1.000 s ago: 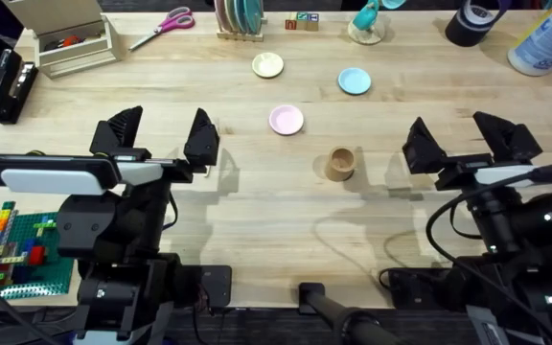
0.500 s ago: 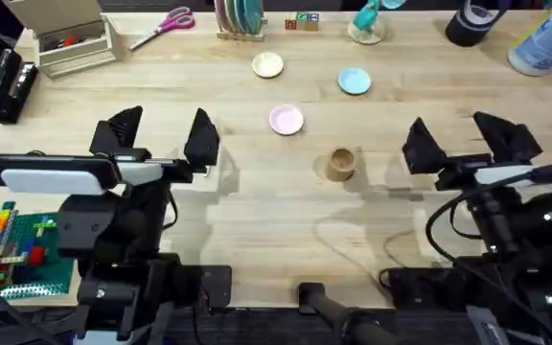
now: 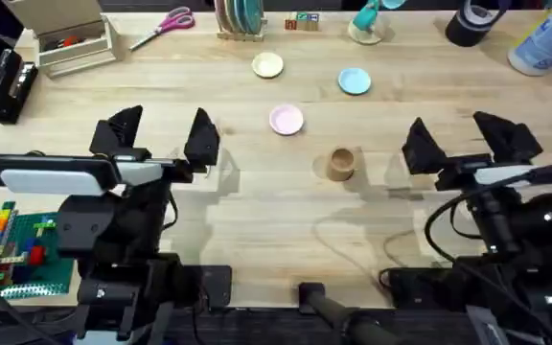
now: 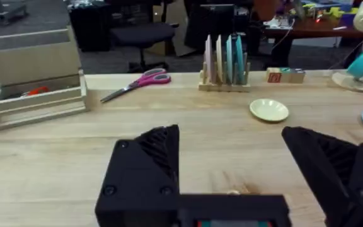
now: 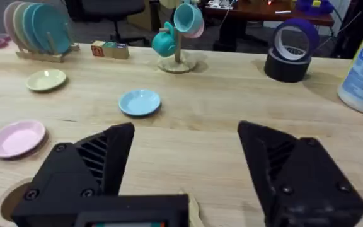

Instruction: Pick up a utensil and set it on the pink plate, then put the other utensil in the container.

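While the wooden surface point(image 3: 286, 206) carries scissors point(image 3: 163, 24) far left, you see the pink plate point(image 3: 287, 120) and the container point(image 3: 341, 163) between both claws. Left claw point(image 3: 161, 139) and right claw point(image 3: 468, 139) are spread, empty, well apart from them.

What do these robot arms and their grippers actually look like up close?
Both arms are mostly black, with black cables looping near their bases. The left arm carries a long white bar. The left gripper and right gripper each have two chunky, wedge-shaped black fingers with ribbed sides and small round screw holes.
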### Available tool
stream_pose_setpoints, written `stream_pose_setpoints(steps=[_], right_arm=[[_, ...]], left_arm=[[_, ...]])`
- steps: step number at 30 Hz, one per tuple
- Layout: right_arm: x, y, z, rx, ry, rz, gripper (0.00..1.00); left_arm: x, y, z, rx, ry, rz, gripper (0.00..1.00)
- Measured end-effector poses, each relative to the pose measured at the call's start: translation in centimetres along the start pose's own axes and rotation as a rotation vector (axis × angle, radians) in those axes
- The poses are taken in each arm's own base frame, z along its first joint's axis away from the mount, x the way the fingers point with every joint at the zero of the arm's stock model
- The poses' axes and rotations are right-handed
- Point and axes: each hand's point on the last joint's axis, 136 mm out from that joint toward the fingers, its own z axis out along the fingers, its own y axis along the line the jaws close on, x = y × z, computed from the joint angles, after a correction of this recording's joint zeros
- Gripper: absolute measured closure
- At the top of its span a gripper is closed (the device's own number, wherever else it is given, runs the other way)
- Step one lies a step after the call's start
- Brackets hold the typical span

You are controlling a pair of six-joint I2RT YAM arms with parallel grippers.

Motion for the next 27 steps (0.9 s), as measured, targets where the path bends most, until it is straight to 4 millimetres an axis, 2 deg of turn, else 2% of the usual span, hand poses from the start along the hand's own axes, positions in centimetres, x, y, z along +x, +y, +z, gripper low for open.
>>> stream_pose_setpoints(steps=[9, 13, 21, 27], right_arm=[[0.5, 0.1, -0.7, -0.004, 0.081, -0.005, 0.005], [0.9, 0.3, -1.9, -0.014, 0.177, -0.006, 0.005], [-4.2, 0.2, -4.3, -0.012, 0.129, 0.000, 0.005], [-7.2, 0.2, -6.0, -0.010, 0.114, 0.017, 0.006]], left_arm=[[-0.5, -0.6, -0.1, 0.035, -0.003, 0.000, 0.008], [-2.5, -0.7, -0.7, 0.042, -0.020, 0.001, 0.007], [-6.8, -0.8, -2.6, 0.045, -0.024, 0.001, 0.008], [-10.7, -0.8, -4.7, 0.045, -0.053, 0.002, 0.007]])
